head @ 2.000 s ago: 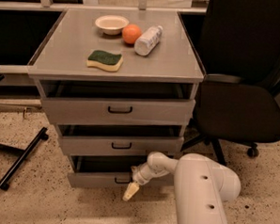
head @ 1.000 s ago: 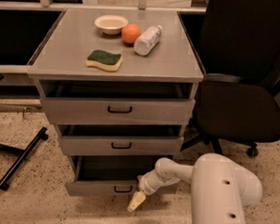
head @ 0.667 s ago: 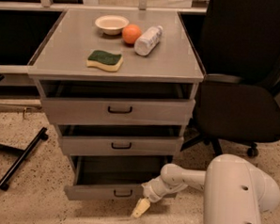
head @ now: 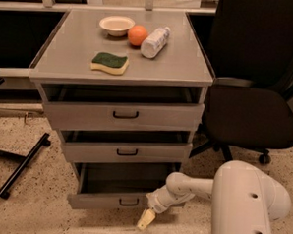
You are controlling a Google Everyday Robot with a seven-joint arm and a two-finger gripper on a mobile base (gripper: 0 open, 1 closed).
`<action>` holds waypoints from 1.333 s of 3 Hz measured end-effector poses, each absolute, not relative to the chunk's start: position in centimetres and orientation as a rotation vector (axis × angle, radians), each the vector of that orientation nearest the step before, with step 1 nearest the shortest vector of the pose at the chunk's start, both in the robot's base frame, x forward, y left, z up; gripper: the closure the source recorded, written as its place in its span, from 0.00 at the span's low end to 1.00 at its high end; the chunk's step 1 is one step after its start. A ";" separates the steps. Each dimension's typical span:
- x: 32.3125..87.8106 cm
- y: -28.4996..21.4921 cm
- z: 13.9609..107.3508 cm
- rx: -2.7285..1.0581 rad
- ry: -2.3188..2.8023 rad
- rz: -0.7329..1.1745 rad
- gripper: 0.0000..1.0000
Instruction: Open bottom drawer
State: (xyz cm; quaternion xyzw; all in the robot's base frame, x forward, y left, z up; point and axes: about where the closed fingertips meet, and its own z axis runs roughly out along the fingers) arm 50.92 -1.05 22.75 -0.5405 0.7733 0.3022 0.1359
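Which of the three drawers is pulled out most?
The bottom drawer, nearest the floor: its front sticks out farthest, inside exposed. The end effector is just below its front panel.

**Bottom drawer stands open**

The bottom drawer (head: 95, 202) is the lowest of three in the grey cabinet (head: 158, 73). Its grey metal front is the shortest of the three and carries a small black bar handle (head: 128, 202) at its middle. It sits pulled forward from the cabinet, level, with its dark inside showing from above. The gripper (head: 145, 220) hangs just below and right of the handle, near the front's lower edge.
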 end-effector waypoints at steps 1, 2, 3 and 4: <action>53.1 1.3 25.3 -1.659 2.160 0.784 0.00; 55.5 3.6 26.5 -1.756 2.102 0.728 0.00; 56.6 4.3 24.2 -1.808 2.125 0.774 0.00; 55.8 3.8 19.2 -1.786 2.203 0.913 0.00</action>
